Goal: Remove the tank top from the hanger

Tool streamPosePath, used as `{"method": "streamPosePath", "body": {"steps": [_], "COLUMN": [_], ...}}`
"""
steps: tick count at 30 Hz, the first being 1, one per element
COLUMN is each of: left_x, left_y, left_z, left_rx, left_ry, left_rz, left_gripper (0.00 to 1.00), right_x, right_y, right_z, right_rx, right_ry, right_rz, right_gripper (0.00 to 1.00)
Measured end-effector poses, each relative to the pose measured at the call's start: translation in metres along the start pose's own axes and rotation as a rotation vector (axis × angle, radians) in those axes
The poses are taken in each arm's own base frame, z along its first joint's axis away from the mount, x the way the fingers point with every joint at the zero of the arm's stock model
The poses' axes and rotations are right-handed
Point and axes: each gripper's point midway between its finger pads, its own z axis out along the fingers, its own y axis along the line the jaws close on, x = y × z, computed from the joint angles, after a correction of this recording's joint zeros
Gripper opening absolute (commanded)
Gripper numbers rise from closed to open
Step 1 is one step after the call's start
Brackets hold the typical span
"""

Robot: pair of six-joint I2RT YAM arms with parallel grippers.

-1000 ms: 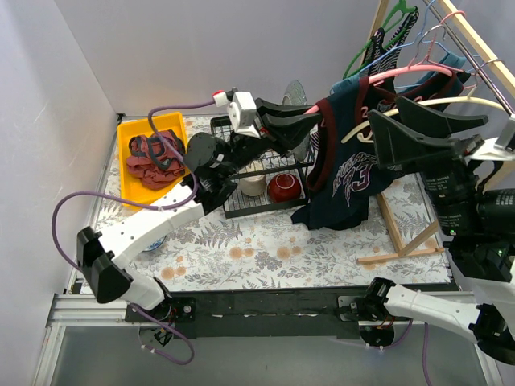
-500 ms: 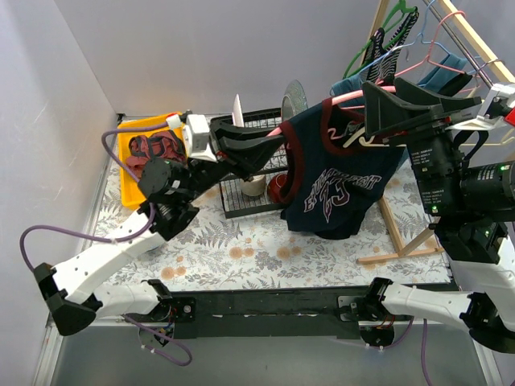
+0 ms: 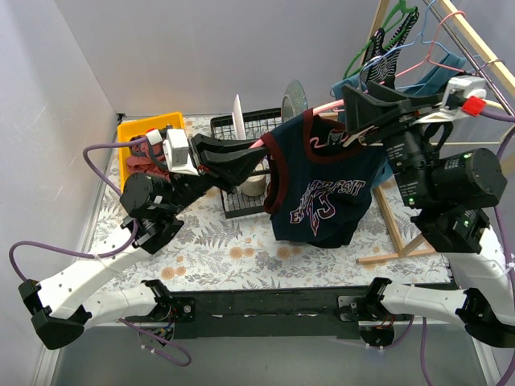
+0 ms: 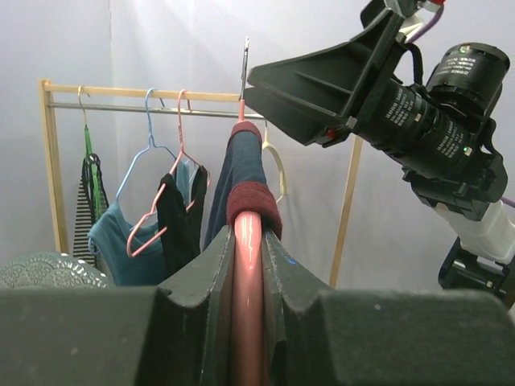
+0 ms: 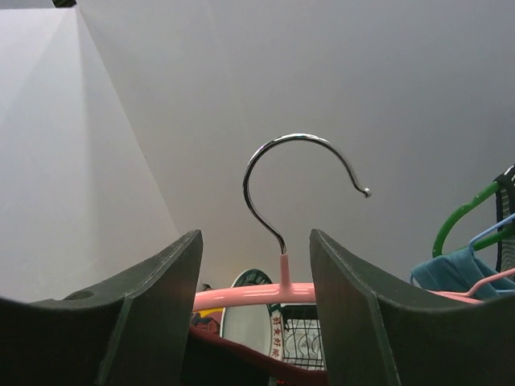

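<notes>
Left gripper (image 3: 256, 154) clamps the pink hanger (image 4: 246, 322) with the tank top (image 3: 322, 193) hung on it mid-air, right gripper (image 5: 256, 265) gapes loose over its middle, so next I'd say shut the right one there and let go with the left.

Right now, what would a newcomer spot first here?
The navy tank top dangles in mid-air over the table on a pink hanger. The left gripper is shut on one arm of the hanger, while the right gripper has its jaws apart on either side of the metal hook. Behind on the right, a wooden clothes rack holds more hangers.
</notes>
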Motion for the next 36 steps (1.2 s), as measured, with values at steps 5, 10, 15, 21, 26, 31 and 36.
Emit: {"method": "streamPosePath", "body": {"steps": [5,10,15,21,26,31,36], "left_x": [0.012,0.014,0.007,0.004,-0.010,-0.031,-0.052], "left_y": [-0.001,-0.001,-0.004,-0.006,-0.009,-0.004,-0.006], "left_z": [-0.009,-0.016,-0.020,-0.024,-0.031,-0.030,-0.023], "left_rx": [0.000,-0.005,0.001,-0.001,-0.004,-0.059,-0.072], "left_ry": [0.023,0.026,0.008,0.011,-0.010,0.031,0.075], "left_rz": [-0.020,-0.029,-0.036,-0.041,-0.026,0.012,0.020], "left_gripper": [0.00,0.00,0.00,0.53,0.74,0.89,0.87], "right_x": [0.025,0.035,0.038,0.044,0.046,0.057,0.073], "right_y": [-0.001,-0.008,-0.009,-0.008,-0.002,0.017,0.026], "right_z": [0.002,0.003,0.002,0.003,0.004,0.003,-0.005], "right_rx": [0.012,0.044,0.046,0.030,0.000,-0.118,-0.187], "right_ry": [0.045,0.057,0.059,0.070,0.075,0.109,0.156], "right_rz": [-0.019,-0.035,-0.061,-0.097,-0.103,-0.126,-0.134], "right_gripper": [0.45,0.23,0.01,0.01,0.01,0.01,0.01]}}
